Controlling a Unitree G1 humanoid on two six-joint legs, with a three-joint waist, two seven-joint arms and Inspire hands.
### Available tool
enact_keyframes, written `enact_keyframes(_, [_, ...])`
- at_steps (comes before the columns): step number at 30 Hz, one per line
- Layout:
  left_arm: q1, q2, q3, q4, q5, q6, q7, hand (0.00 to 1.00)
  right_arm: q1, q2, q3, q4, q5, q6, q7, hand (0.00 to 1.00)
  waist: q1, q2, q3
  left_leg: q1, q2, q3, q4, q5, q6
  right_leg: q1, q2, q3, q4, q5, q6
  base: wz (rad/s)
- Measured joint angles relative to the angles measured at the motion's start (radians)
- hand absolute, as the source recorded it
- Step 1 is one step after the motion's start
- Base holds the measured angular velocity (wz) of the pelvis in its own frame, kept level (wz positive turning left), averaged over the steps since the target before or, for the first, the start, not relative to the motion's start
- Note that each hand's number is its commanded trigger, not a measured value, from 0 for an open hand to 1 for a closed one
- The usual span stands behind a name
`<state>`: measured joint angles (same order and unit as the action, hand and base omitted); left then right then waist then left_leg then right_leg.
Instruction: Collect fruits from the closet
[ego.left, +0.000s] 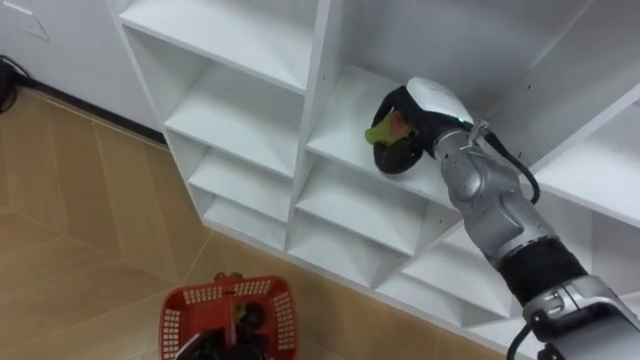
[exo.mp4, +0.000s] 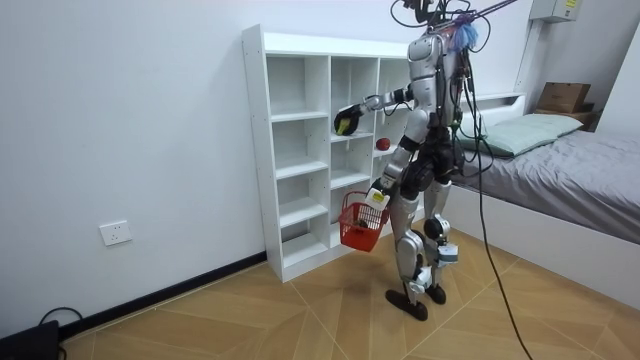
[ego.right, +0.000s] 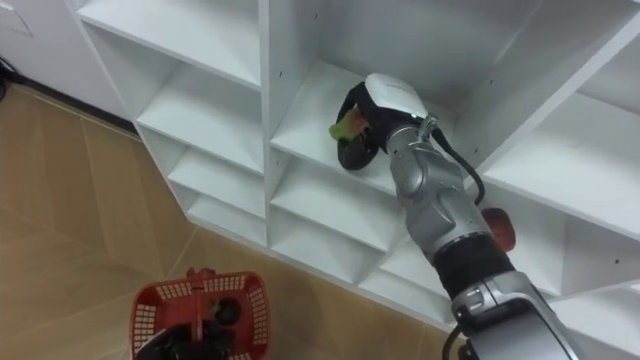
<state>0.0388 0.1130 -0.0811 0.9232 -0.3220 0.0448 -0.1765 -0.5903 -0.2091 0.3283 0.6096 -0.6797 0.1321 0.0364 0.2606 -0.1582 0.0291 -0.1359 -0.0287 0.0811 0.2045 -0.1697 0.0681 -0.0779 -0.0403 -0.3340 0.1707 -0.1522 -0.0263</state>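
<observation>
The robot stands before the white closet (ego.left: 310, 90). Its right hand (ego.left: 424, 108) is curled round a yellow-green fruit (ego.left: 383, 131) on a middle shelf, and its left hand (ego.left: 240, 340) grips the red basket (ego.left: 180, 312) down low.

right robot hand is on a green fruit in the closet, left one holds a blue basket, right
The basket the left robot hand holds is red, not blue, as the left eye view shows. The right robot hand grips the green fruit.

wall socket (exo.mp4: 116, 233) low on wall (exo.mp4: 150, 120) | bed (exo.mp4: 585, 195) at room view's right | cardboard box (exo.mp4: 565, 96) beyond bed
</observation>
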Motion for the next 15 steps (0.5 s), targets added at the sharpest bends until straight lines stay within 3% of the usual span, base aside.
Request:
enact_keyframes(8, [0.005, -0.017, -0.003, -0.049, -0.003, 0.015, -0.001, 1.00, 0.027, -0.019, -0.001, -0.192, 0.021, 0.001, 0.035, 1.00, -0.055, 0.018, -0.0106, 0.009, -0.001, 0.003, 0.008, 0.000, 0.000, 0.012, -0.001, 0.007, 0.000, 0.000, 0.000, 0.00])
enact_keyframes(12, [0.046, -0.027, -0.051, -0.168, -0.024, 0.020, -0.001, 1.00, 0.126, -0.017, -0.009, -0.346, 0.030, 0.000, 0.054, 1.00, -0.093, 0.033, -0.0167, 0.054, -0.001, 0.012, -0.003, 0.000, 0.000, 0.051, 0.001, 0.040, -0.001, -0.001, 0.002, -0.02])
enact_keyframes(15, [0.050, -0.044, -0.070, -0.220, -0.036, 0.020, -0.002, 1.00, 0.191, -0.017, -0.040, -0.422, 0.030, 0.003, 0.062, 1.00, -0.100, 0.041, -0.0165, 0.065, 0.000, 0.024, -0.008, 0.000, 0.000, 0.052, 0.002, 0.062, 0.001, -0.002, 0.003, -0.16])
